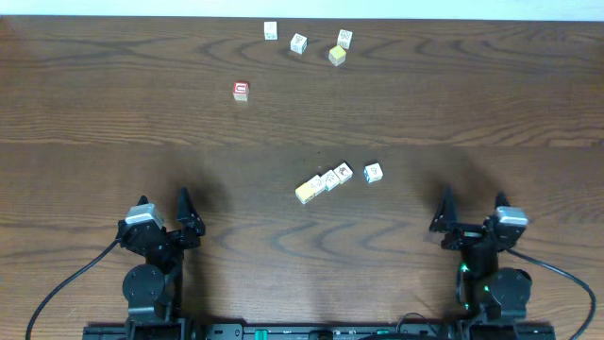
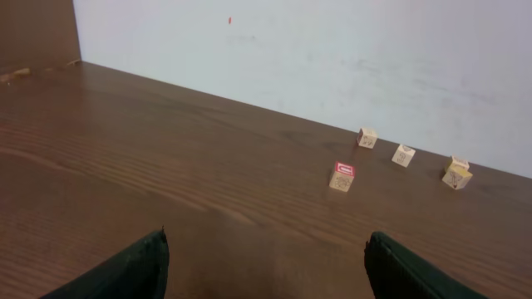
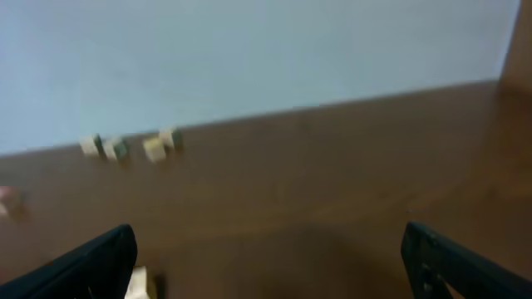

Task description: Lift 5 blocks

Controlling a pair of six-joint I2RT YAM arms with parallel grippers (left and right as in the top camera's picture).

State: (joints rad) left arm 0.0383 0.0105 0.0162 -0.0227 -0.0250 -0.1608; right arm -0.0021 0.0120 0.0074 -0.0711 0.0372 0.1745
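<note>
Both claws stand wide apart and hold nothing: the left claw [image 1: 163, 198] and the right claw [image 1: 472, 196] sit at the near edge of the dark wooden counter [image 1: 94, 113]. Both are well nearer than the red-faced cube [image 1: 241, 91], the left one to that cube's left and the right one far to its right. Between the two claws, nearer than the red-faced cube and to its right, a short slanted row of blocks [image 1: 331, 178] lies with its cubes touching, well clear of either claw's fingers. A lone block [image 1: 373, 172] rests just beside the row's right end, farther right of the red-faced cube. Four far blocks [image 1: 298, 43] lie scattered beyond the red-faced cube and to its right, near the counter's back edge, well apart from both claws.
</note>
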